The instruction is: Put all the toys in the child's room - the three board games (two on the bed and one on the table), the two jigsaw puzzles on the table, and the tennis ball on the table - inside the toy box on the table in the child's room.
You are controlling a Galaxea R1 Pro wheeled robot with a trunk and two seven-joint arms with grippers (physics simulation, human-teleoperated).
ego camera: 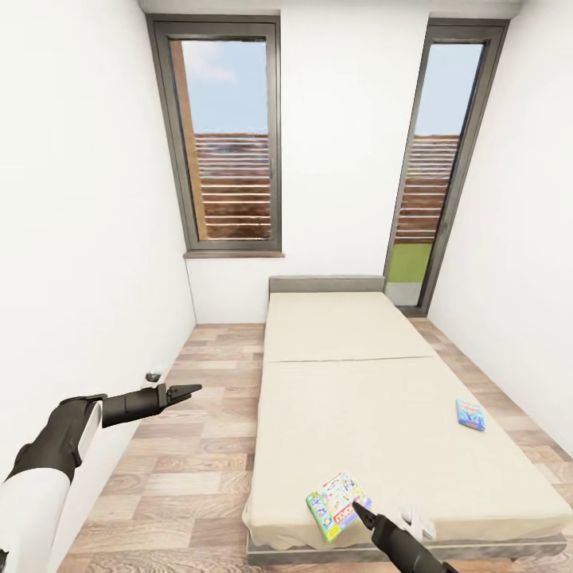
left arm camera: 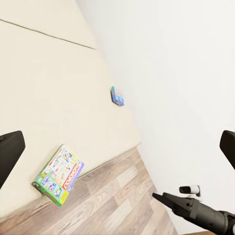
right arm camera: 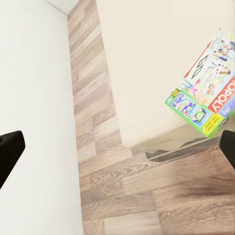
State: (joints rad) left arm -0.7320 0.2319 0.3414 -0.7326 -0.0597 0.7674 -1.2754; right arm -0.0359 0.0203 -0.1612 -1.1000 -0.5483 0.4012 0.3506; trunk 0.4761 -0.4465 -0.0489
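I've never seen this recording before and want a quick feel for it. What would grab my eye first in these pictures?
The long beige bed running down the room, with two bright game boxes on it: a white-green board game near the foot, close to the floor-side edge, and a smaller blue board game by the wall-side edge. The right gripper points at the white-green box, while the left gripper hangs over the wooden floor.

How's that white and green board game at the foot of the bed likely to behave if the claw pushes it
The white-green board game is a flat box lying on the bed, so it would probably slide, not roll. It sits at the mattress edge, slightly overhanging, so a push toward the floor could tip it off. It looks like stiff cardboard, likely light.
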